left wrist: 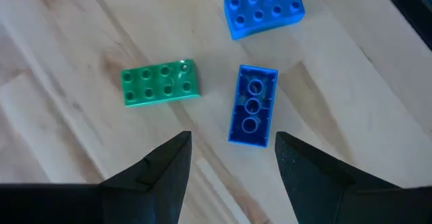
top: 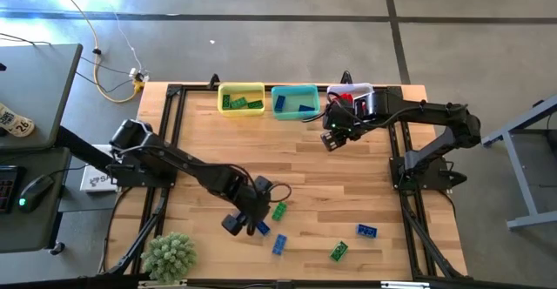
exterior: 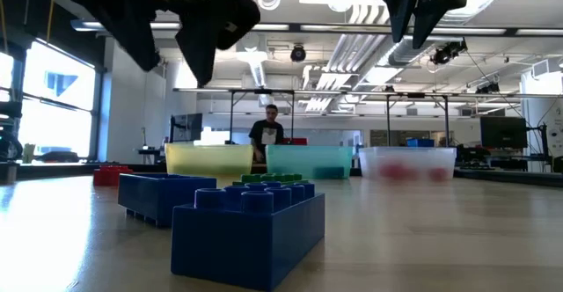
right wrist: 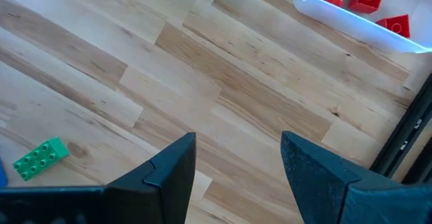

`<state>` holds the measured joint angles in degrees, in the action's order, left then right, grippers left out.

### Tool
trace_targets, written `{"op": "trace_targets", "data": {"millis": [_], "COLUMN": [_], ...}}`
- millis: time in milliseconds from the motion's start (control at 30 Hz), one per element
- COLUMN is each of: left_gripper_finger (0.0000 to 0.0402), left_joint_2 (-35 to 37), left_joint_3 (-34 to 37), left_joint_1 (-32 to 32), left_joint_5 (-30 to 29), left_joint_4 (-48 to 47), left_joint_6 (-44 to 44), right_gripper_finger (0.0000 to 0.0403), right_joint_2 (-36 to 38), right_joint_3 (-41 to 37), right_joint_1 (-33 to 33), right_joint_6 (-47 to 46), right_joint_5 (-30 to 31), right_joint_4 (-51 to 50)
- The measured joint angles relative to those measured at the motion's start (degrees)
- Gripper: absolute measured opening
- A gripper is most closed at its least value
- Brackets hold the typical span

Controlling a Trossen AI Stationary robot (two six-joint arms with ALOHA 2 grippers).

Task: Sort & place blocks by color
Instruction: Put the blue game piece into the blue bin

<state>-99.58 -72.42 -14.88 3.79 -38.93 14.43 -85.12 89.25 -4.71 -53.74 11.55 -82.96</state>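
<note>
Left tool (left wrist: 233, 160): my jaws apart, empty, hovering over an upturned blue block (left wrist: 252, 105), probably my next pick.
Right tool (right wrist: 237, 163): apart, empty, near my red bin (right wrist: 351, 16).

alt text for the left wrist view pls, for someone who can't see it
Open left gripper hovers over the wooden table, its two dark fingers framing a blue block lying studs-down. A green block lies beside it, studs up, and a second blue block lies farther off.
</note>
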Motion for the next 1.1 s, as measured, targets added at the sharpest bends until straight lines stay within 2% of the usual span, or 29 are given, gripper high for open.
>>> {"op": "trace_targets", "data": {"millis": [433,1100], "left_gripper_finger": [0.0203,0.0203], "left_joint_2": [-7.14,-9.15], "left_joint_3": [0.00,0.50], "left_joint_1": [-2.56,-4.02], "left_joint_5": [-1.67,-1.83], "left_joint_4": [2.83,4.52], "left_joint_6": [-1.43,-1.82], "right_gripper_finger": [0.0204,0.0204], "right_joint_2": [0.00,0.00], "right_joint_3": [-0.12,-0.13], "right_joint_1": [0.00,0.00], "right_joint_6": [0.01,-0.22], "right_joint_5": [0.01,0.04], "right_joint_4": [0.09,1.36]}}
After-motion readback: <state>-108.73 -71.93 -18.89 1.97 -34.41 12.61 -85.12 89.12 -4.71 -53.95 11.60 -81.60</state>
